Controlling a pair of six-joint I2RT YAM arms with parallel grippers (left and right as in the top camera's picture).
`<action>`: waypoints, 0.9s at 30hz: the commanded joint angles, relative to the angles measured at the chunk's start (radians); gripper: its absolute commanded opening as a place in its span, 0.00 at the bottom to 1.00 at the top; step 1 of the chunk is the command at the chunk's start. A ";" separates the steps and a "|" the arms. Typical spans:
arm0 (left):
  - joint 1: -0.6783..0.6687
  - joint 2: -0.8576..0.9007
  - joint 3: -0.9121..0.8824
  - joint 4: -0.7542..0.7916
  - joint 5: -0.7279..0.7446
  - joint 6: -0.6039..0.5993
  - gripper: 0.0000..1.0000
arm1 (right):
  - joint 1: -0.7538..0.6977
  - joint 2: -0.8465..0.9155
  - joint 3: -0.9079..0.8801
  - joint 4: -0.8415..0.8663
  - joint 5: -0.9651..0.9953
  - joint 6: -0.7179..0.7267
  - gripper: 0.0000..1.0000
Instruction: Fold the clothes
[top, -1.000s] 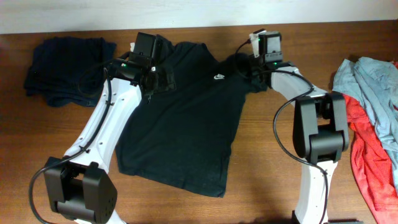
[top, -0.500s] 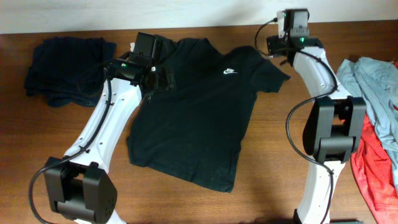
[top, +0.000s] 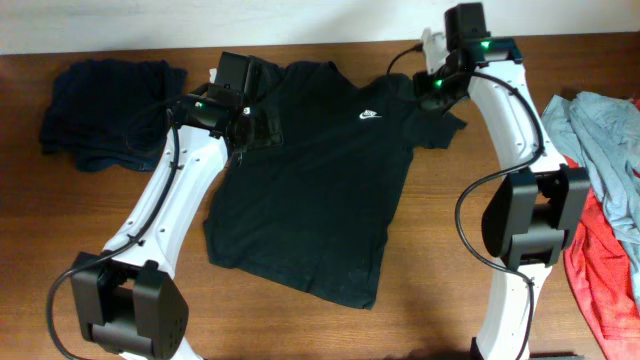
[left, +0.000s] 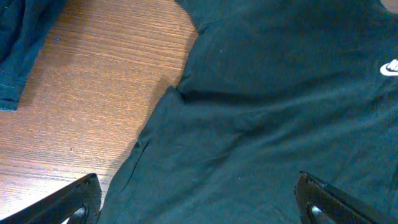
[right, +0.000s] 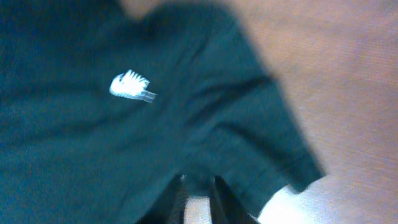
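A black short-sleeved T-shirt (top: 320, 180) with a small white chest logo (top: 366, 114) lies spread flat on the wooden table. My left gripper (top: 255, 128) hovers over its left sleeve and shoulder with the jaws wide open and only flat fabric (left: 261, 124) below. In the left wrist view the left gripper (left: 198, 202) holds nothing. My right gripper (top: 435, 90) points down at the right sleeve. The right wrist view is blurred: the right gripper (right: 199, 180) has its fingers almost together, tips well above the shirt (right: 93, 143). Whether fabric is pinched does not show.
A dark navy garment pile (top: 105, 110) lies at the back left, its edge also in the left wrist view (left: 15, 56). Grey-blue (top: 600, 130) and red (top: 600, 250) garments are heaped at the right edge. A pale wall runs along the table's back edge.
A second ago the shirt was drawn to the right and flattened. Since then the right gripper has swung from the back edge to above the right sleeve, and its jaws have closed. The left arm has stayed still.
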 joint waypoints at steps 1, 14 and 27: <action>0.002 0.006 -0.006 0.002 0.006 0.002 0.99 | 0.005 0.000 -0.074 -0.017 -0.038 0.045 0.05; 0.002 0.006 -0.006 0.002 0.006 0.002 0.99 | -0.037 0.000 -0.362 0.282 0.085 0.071 0.04; 0.002 0.006 -0.006 0.002 0.006 0.002 0.99 | -0.036 0.004 -0.542 0.378 0.124 0.070 0.04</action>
